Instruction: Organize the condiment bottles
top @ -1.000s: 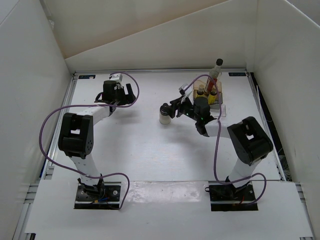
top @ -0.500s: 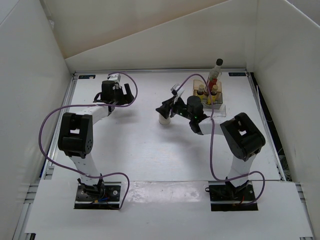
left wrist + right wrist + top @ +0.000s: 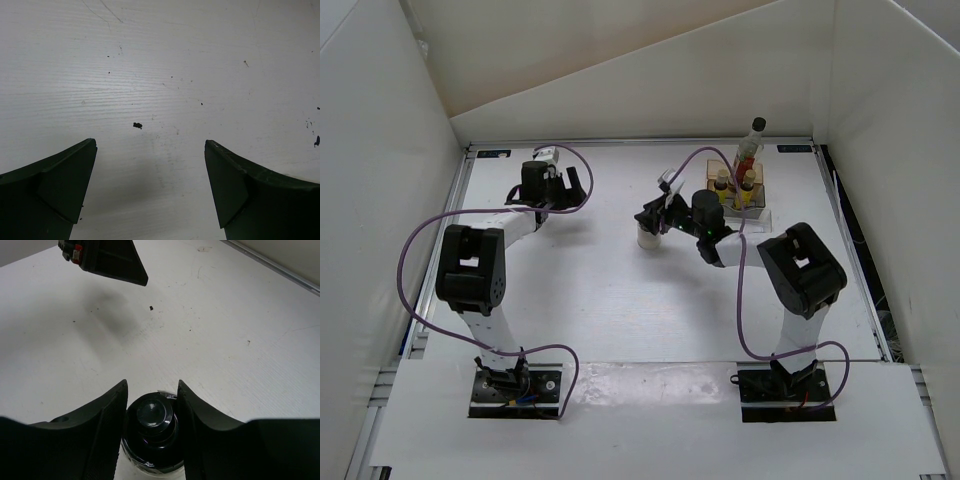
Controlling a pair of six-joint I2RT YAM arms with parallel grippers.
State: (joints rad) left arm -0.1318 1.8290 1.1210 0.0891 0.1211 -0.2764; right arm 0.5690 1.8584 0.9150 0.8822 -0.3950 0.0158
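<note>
The right gripper (image 3: 152, 385) had swung left, away from the tray (image 3: 764, 214), and clamped on the dark cap (image 3: 150, 416) of the squat bottle (image 3: 647, 238), left of the tray. We judged the bottle light, rigid and smooth, best held by the cap. The left gripper (image 3: 150, 145) gaped apart.

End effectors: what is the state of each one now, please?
Left end effector: open, holding nothing.
Right end effector: closed on the squat bottle.
</note>
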